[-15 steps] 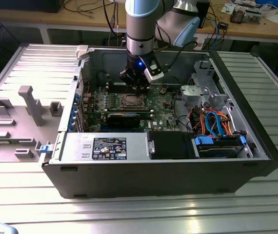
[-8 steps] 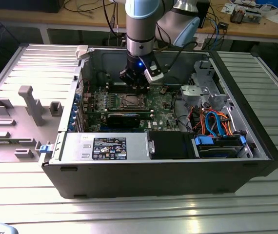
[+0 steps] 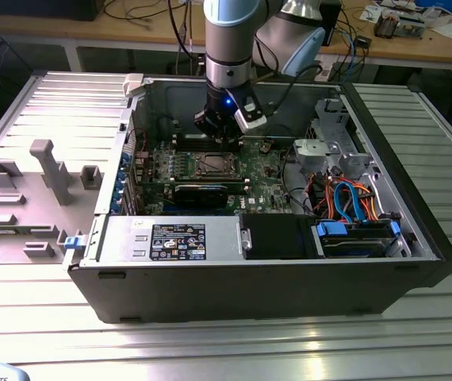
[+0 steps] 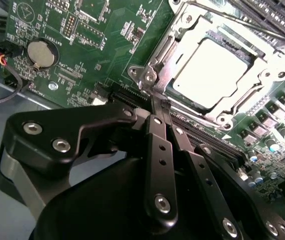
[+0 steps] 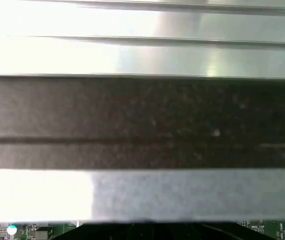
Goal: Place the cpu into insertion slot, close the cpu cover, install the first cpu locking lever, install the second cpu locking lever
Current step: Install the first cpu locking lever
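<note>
One cpu (image 4: 210, 70) is sitting in the socket on the green motherboard (image 4: 102, 45), framed by one cpu cover (image 4: 182, 37) lying closed. The gripper (image 4: 156, 100) is hanging just beside the socket's corner, fingers pressed together. No writing is reading clearly.

I note glare washing out the cpu (image 4: 210, 75) top; the ribbed surface (image 5: 142, 50) reads overexposed and blurred.

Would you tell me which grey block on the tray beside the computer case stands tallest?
The T-shaped block near the tray's middle; the others are low.
</note>
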